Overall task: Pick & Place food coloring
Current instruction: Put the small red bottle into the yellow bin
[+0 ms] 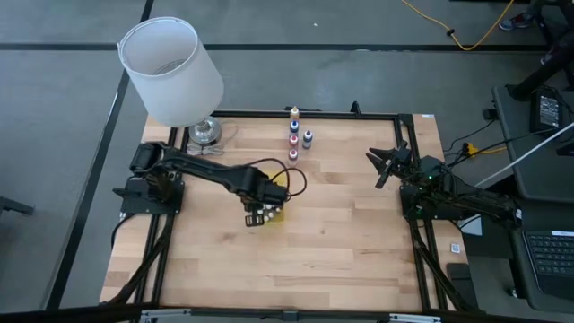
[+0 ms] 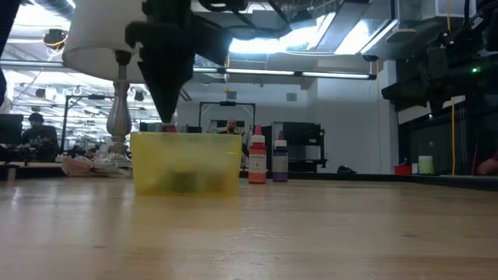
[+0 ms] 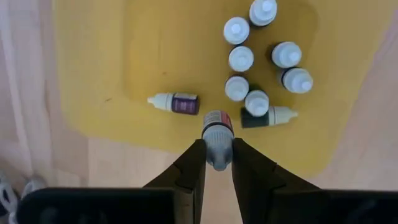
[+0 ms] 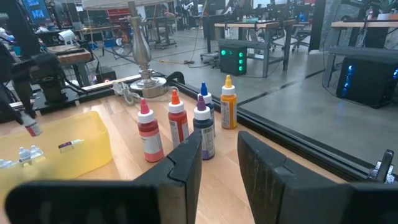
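Where lamp [image 1: 170, 70] stands: wooden table [image 1: 341, 233].

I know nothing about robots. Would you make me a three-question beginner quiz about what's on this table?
1. True or false: the left gripper is shut on a small dropper bottle.
2. What lies under that gripper? A) the yellow tray B) a white plate C) a cardboard box
3. Fill in: the right gripper rests by the table's ____ edge.

Key: 1 true; 2 A; 3 right.
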